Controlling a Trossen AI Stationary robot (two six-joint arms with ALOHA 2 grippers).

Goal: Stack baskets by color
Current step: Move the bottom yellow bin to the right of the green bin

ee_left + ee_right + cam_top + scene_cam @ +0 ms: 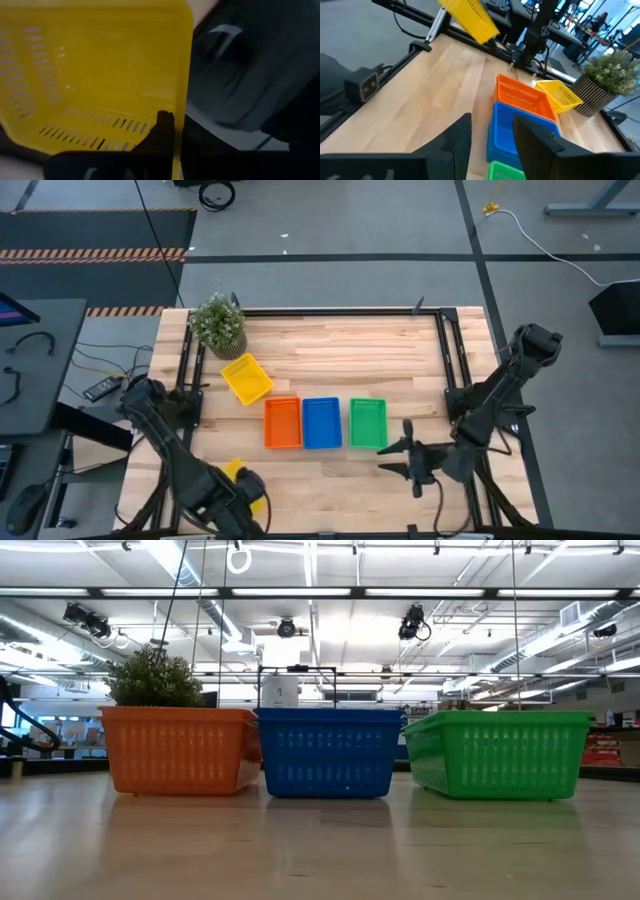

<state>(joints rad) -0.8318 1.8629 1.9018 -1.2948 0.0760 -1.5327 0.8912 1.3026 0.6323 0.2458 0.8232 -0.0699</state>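
L gripper (243,498) is at the near-left corner of the table (330,355), fingers closed on the side wall of a yellow basket (240,478). In the left wrist view one dark finger (162,131) presses against the wall of this basket, near its corner, and the basket fills most of that view. In the right wrist view the same basket hangs tilted in the air, clear of the table top, w/ the left arm behind it.

R gripper (403,458) is at the near-right part of the table, just beside the green basket (368,423), fingers part open, holding nothing and touching nothing; its two fingers point toward the row of baskets.

The row: orange basket (282,423), blue basket (321,423) and green basket stand side by side at the table centre, orange and blue touching, green a bit apart. A second yellow basket (246,378) lies turned at an angle between the orange one and the potted plant (218,323), near both.
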